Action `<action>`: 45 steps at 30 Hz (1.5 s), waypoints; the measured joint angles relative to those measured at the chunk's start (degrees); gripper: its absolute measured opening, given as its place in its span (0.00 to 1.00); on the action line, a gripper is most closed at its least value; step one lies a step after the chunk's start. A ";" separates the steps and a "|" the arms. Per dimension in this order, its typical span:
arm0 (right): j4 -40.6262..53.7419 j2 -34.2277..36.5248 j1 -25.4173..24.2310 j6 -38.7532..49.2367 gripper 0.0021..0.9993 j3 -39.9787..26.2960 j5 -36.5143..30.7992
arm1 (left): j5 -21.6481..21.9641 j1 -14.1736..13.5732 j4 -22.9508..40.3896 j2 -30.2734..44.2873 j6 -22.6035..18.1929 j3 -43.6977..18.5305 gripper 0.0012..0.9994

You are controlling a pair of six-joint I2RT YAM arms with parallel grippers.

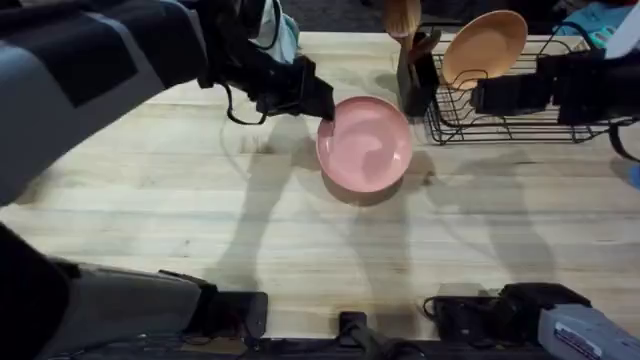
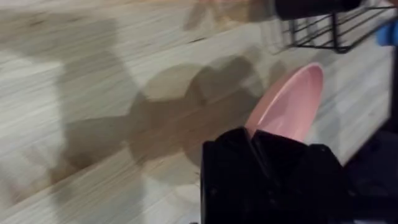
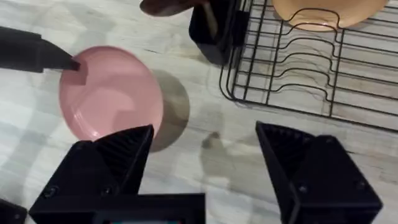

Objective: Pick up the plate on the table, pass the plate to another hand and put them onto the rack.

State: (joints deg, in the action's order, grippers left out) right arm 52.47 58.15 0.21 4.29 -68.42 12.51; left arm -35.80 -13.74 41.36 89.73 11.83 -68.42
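Where the left tool [image 1: 322, 117] pinches, the plate [image 1: 366, 145] rim hides.

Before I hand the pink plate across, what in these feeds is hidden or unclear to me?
- Underside of the plate: overhead, hidden by the plate itself; its shadow suggests it is lifted.
- Grip on the rim: left wrist view, the left end effector body covers the contact.
- The rack: far side cut off by the right wrist view's edge.
- Contents of the black holder beside the rack: dark, blurred.
- Right end effector: open, holding nothing.

Robot lab staged as kitchen, plank table [image 1: 150, 190], black wire dish rack [image 1: 500, 120], 2 arm bases
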 joint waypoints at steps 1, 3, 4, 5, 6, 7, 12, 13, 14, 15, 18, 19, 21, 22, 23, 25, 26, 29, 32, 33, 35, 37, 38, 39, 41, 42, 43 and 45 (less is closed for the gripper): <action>0.00 0.00 0.00 0.00 1.00 0.00 0.00 | -1.19 0.00 -0.30 0.00 0.01 0.00 0.04; -0.05 0.00 0.00 0.00 1.00 0.00 -0.01 | -3.79 0.00 -1.37 0.00 0.14 0.00 0.04; -0.05 0.00 0.00 0.00 1.00 0.00 0.00 | -5.17 0.00 -2.11 0.00 0.18 0.00 0.04; -0.05 0.00 0.00 0.00 1.00 0.00 0.00 | -6.24 0.00 -2.76 0.00 0.18 0.00 0.04; -0.07 0.00 0.00 0.00 1.00 0.00 0.00 | -7.47 0.00 -3.41 0.00 0.19 0.00 0.04; -0.05 0.00 0.00 0.00 1.00 0.00 0.00 | -8.67 0.00 -4.00 0.00 0.18 0.00 0.04; 0.38 0.00 0.00 -0.02 1.00 0.00 1.79 | -12.27 0.00 -5.00 0.00 0.22 0.00 0.04; 1.63 -0.01 0.00 -0.56 1.00 0.00 5.58 | -13.07 0.00 -5.53 0.00 0.78 0.00 0.04; 1.99 0.00 0.00 -0.74 1.00 0.00 6.92 | -13.18 0.00 -5.72 0.00 0.83 0.00 0.04; 2.29 0.00 0.00 -0.91 1.00 0.00 8.42 | -13.39 0.00 -5.88 0.00 0.98 0.00 0.04; 3.08 0.00 0.00 -1.34 1.00 0.00 12.98 | -13.85 0.00 -6.09 0.00 1.07 0.00 0.04; 3.22 0.00 0.00 -1.44 1.00 0.00 14.39 | -13.96 0.00 -6.17 0.00 1.07 0.00 0.04; 3.28 0.00 0.00 -2.28 1.00 0.00 17.09 | -14.00 0.00 -6.49 0.00 1.10 0.00 0.04; 3.33 0.00 0.00 -2.76 1.00 0.00 18.14 | -14.05 0.00 -6.69 0.00 1.10 0.00 0.04; 3.41 -0.01 0.00 -3.34 1.00 0.00 19.01 | -14.09 0.00 -6.92 0.00 1.10 0.00 0.04; 3.85 0.00 0.00 -4.08 1.00 0.00 20.14 | -14.13 0.00 -7.30 0.00 1.21 0.00 0.04; 4.11 0.00 0.00 -4.27 1.00 0.00 20.49 | -14.13 0.00 -7.38 0.00 1.24 0.00 0.04; 4.28 0.00 0.00 -4.78 1.00 0.00 21.25 | -14.13 0.00 -7.38 0.00 1.27 0.00 0.04; 4.46 0.00 0.00 -5.04 1.00 0.00 21.61 | -14.13 0.00 -7.38 0.00 1.27 0.00 0.04; 4.69 0.00 0.00 -5.18 1.00 0.00 21.72 | -14.13 0.00 -7.38 0.00 1.27 0.00 0.04; 5.27 -0.01 0.00 -5.22 1.00 0.00 21.84 | -14.13 0.00 -7.38 0.00 1.27 0.00 0.04; 6.41 0.00 0.00 -5.40 1.00 0.00 21.84 | -14.13 0.00 -7.38 0.00 1.27 0.00 0.04; 6.85 0.00 0.00 -5.40 1.00 0.00 21.84 | -14.13 0.00 -7.38 0.00 1.27 0.00 0.04; 7.20 0.00 0.00 -5.48 1.00 0.00 21.79 | -14.13 0.00 -7.38 0.00 1.27 0.00 0.04; 7.66 0.00 0.08 -6.37 1.00 0.00 20.86 | -14.13 0.00 -7.38 0.00 1.27 0.00 0.04; 7.71 0.00 0.17 -7.20 1.00 0.00 19.84 | -14.13 0.00 -7.38 0.00 1.27 0.00 0.04; 7.76 0.00 0.39 -7.94 1.00 0.00 18.84 | -14.13 0.00 -7.38 0.00 1.27 0.00 0.04; 7.83 -0.01 0.89 -9.92 1.00 0.00 16.71 | -14.15 0.00 -7.38 0.00 1.27 0.00 0.04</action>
State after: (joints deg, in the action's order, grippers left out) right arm 60.31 58.14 1.10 -5.62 -68.42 29.22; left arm -49.95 -13.74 33.98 89.73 13.10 -68.42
